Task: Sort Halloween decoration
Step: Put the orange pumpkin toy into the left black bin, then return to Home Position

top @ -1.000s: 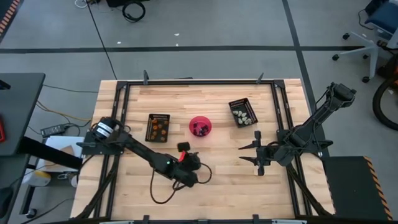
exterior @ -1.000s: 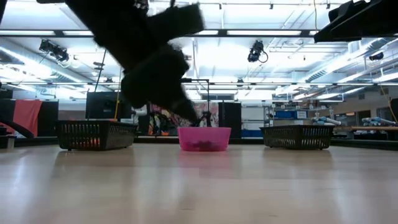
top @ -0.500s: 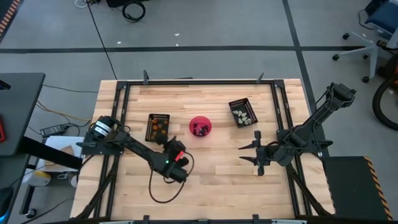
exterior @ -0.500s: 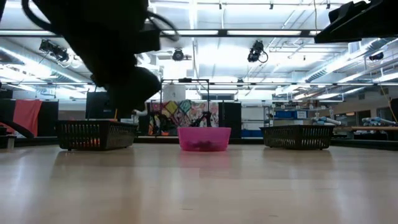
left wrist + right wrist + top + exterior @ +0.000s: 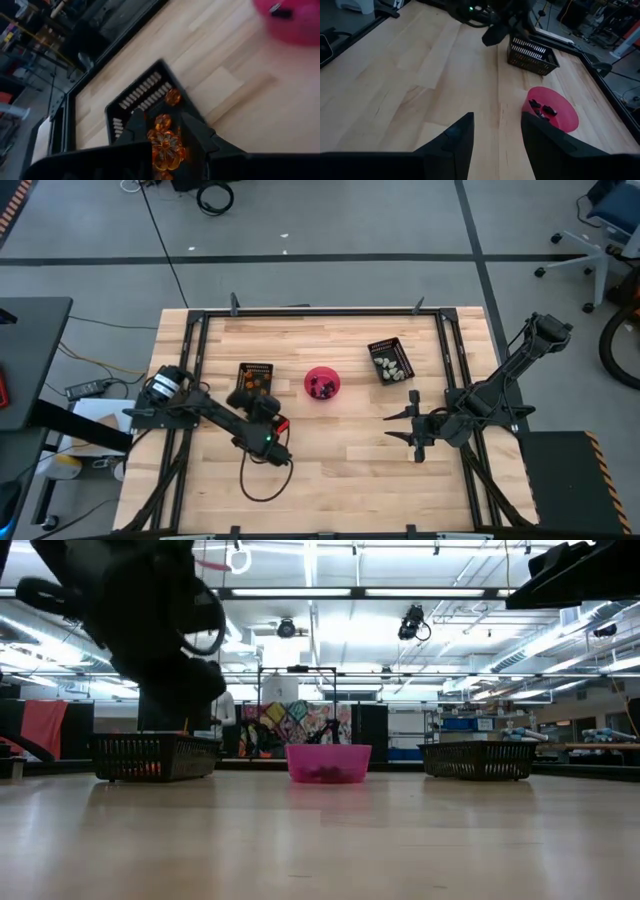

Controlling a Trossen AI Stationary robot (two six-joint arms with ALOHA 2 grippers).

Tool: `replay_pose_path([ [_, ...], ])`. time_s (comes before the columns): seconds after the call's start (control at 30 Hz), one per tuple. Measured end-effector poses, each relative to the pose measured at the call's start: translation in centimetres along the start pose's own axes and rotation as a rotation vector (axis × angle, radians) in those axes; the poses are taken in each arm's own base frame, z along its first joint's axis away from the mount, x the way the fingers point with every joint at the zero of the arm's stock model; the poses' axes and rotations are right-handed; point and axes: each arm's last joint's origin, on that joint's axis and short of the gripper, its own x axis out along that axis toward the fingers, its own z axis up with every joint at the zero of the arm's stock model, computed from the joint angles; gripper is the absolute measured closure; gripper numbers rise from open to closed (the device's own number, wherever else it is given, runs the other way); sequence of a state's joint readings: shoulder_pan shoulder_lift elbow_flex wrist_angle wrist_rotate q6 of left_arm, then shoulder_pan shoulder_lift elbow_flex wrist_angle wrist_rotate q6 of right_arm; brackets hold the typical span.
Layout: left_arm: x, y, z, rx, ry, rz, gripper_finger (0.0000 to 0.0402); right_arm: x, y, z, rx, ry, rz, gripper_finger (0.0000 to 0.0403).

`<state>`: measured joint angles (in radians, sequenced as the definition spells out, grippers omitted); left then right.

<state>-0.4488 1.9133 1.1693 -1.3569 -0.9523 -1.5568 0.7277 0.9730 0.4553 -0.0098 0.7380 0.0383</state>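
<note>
The left black tray (image 5: 254, 378) holds orange trinkets (image 5: 163, 121). The pink bowl (image 5: 322, 383) holds black trinkets (image 5: 542, 107). The right black tray (image 5: 390, 361) holds whitish-grey ones. My left gripper (image 5: 250, 396) hovers over the left tray's near end, shut on an orange trinket (image 5: 167, 150). In the low view its arm is a dark mass above that tray (image 5: 155, 755). My right gripper (image 5: 392, 427) waits open over bare table, right of the middle, with its fingers (image 5: 462, 135) pointing toward the bowl (image 5: 552, 112). My left gripper (image 5: 164, 119) pinches an orange pumpkin-shaped trinket by its two opposite sides (image 5: 155, 150) between the two fingers. The fingers slant downward toward the table's far edge. The trinket is lifted clear, above the orange ones lying in the tray (image 5: 145, 100).
A black metal frame (image 5: 320, 313) runs round the tabletop. The left arm's cable (image 5: 262, 480) loops over the near left of the table. Bare wood lies between the bowl and the near edge (image 5: 340, 480). The room beyond shows behind the bowl (image 5: 328, 762) and trays (image 5: 480, 760).
My left arm has swung from the near middle of the table toward the left and far edges. Its gripper has gone from beside the pink bowl's near side to over the left tray's near end. My right arm has kept still.
</note>
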Motion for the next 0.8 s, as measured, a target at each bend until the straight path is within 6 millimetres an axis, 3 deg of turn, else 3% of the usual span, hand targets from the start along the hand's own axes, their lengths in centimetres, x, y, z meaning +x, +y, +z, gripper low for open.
replay_pose_path([
  [0.23, 1.5, 0.4, -0.8, 0.026, 0.12, 0.043, 0.0347, 0.0, 0.0, 0.0, 0.0, 0.0, 0.003, 0.0236],
  [0.53, 1.9, 0.5, -0.6, 0.028, 0.129, 0.053, 0.0256, 0.0, 0.0, 0.0, -0.001, 0.0, 0.002, 0.0236],
  [0.8, 1.1, 0.3, 0.3, 0.032, 0.024, 0.041, 0.0247, 0.0, 0.0, 0.0, -0.004, 0.0, 0.001, 0.0236],
])
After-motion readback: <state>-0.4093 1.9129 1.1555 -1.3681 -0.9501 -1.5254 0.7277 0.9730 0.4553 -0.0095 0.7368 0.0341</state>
